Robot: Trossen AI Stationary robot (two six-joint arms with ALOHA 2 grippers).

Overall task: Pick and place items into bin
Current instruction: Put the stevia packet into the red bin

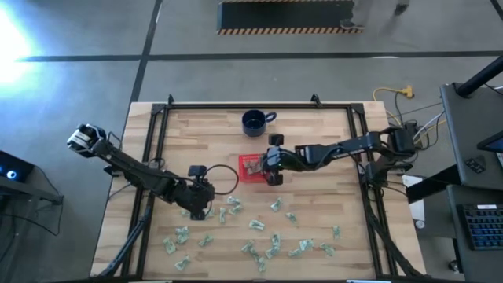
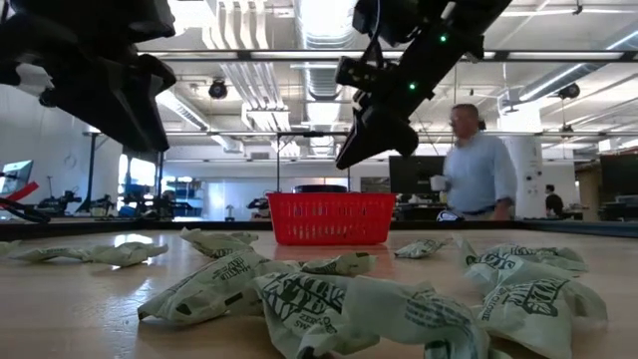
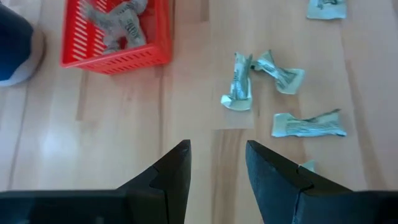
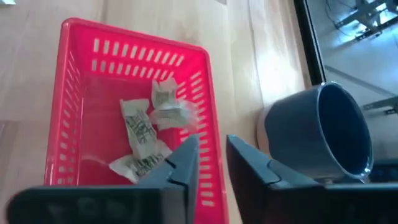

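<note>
With your right gripper (image 4: 208, 163) hanging narrowly parted and empty over the bin (image 4: 78, 93), a drop there looks finished. Your left gripper (image 3: 216, 163), open and empty, hovers near loose items (image 3: 239, 87) beside the bin, seemingly lining up another pick.

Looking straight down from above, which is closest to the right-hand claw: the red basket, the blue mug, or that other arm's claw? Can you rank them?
From the right gripper, in the high view:
1. The red bin: right beside the gripper, which hangs at its edge.
2. The dark blue mug: farther up the table, toward the back rail.
3. The left gripper: off to the left, over the scattered items.
</note>
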